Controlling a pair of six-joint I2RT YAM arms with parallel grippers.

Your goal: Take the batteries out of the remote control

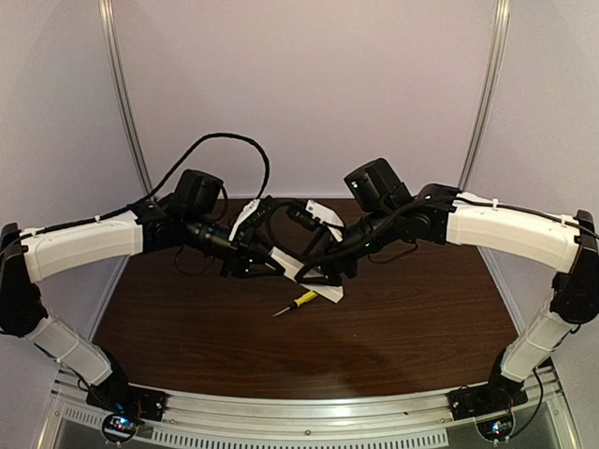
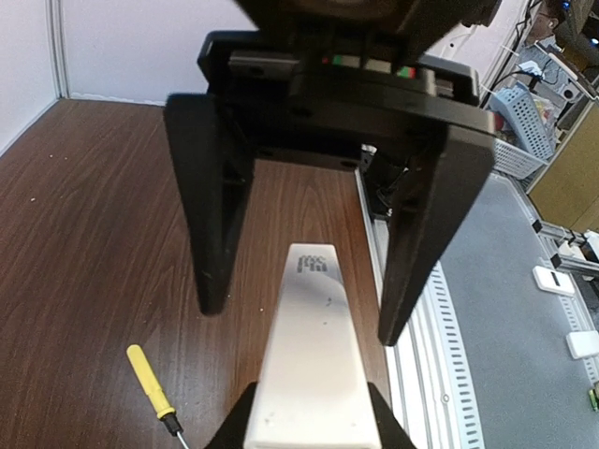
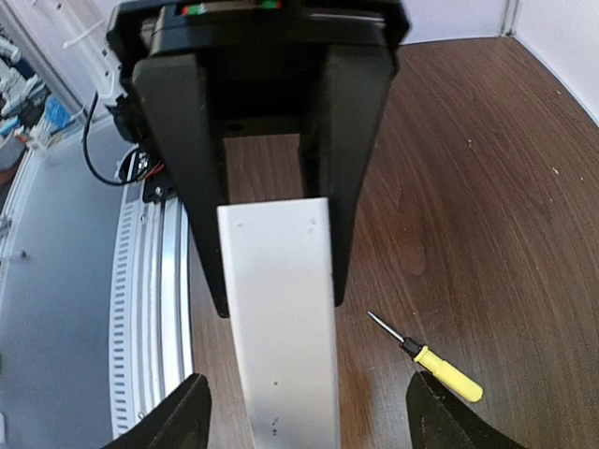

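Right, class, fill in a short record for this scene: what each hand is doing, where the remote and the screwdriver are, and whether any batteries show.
left hand: shut on the remote, holding it up off the table
right hand: open, straddling the remote's marked end with a gap on either side
remote: white bar running from one hand to the other
screwdriver: yellow handle, lying on the table, untouched
batteries: none in view
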